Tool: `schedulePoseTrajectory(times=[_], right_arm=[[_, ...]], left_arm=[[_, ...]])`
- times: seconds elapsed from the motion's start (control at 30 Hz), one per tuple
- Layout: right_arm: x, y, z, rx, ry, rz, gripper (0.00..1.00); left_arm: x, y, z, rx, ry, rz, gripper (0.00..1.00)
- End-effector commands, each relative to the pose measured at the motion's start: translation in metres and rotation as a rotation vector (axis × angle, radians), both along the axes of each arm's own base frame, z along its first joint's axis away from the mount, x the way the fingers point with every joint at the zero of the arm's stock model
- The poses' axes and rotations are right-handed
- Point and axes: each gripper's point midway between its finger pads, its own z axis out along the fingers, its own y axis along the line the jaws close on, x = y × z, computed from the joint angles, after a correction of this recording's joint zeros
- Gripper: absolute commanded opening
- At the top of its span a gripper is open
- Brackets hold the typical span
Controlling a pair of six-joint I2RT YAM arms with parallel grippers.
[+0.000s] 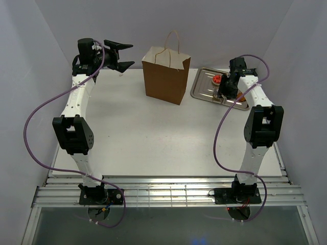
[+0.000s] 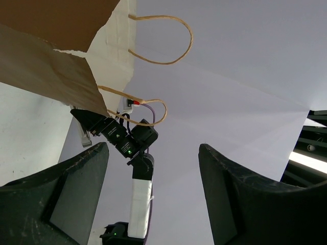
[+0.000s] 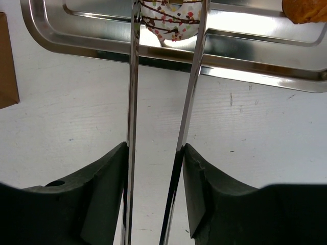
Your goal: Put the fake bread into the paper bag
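Observation:
The brown paper bag (image 1: 166,79) stands upright at the table's back middle, its mouth open. My left gripper (image 1: 125,55) is open and empty, raised just left of the bag's top; the left wrist view shows the bag (image 2: 46,66) and its loop handles (image 2: 168,41) close ahead. My right gripper (image 3: 155,148) is shut on the long metal tongs (image 3: 134,102). The tongs' tips hold the pale speckled round (image 3: 171,23) between them over the silver tray (image 3: 245,56). A golden-brown bun (image 3: 304,10) lies in the tray. The red-topped tart (image 1: 217,79) shows in the tray (image 1: 204,87).
The tray lies right of the bag at the back right. The bag's brown corner (image 3: 6,61) shows left of the tongs. White walls close in the table at the back and both sides.

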Motion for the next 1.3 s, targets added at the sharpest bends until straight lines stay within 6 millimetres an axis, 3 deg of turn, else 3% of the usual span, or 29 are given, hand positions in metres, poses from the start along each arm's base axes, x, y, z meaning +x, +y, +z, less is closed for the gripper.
schedulePoseTrajectory(times=[0.0, 0.4, 0.77, 1.0, 1.27], right_arm=[[0.009, -0.003, 0.046, -0.017, -0.103, -0.004, 0.45], [0.019, 0.008, 0.106, 0.036, -0.214, 0.004, 0.42], [0.009, 0.064, 0.204, 0.201, -0.487, 0.188, 0.4], [-0.008, 0.103, 0.271, 0.222, -0.705, 0.331, 0.4], [-0.023, 0.144, 0.306, 0.235, -0.83, 0.456, 0.41]], left_arm=[[-0.017, 0.002, 0.031, -0.006, -0.061, -0.01, 0.82], [-0.017, 0.001, 0.025, -0.009, -0.043, -0.014, 0.82], [-0.029, -0.001, 0.004, -0.026, 0.043, -0.029, 0.81], [-0.033, -0.001, 0.005, -0.025, 0.039, -0.028, 0.81], [-0.039, -0.001, 0.003, -0.026, 0.048, -0.028, 0.81]])
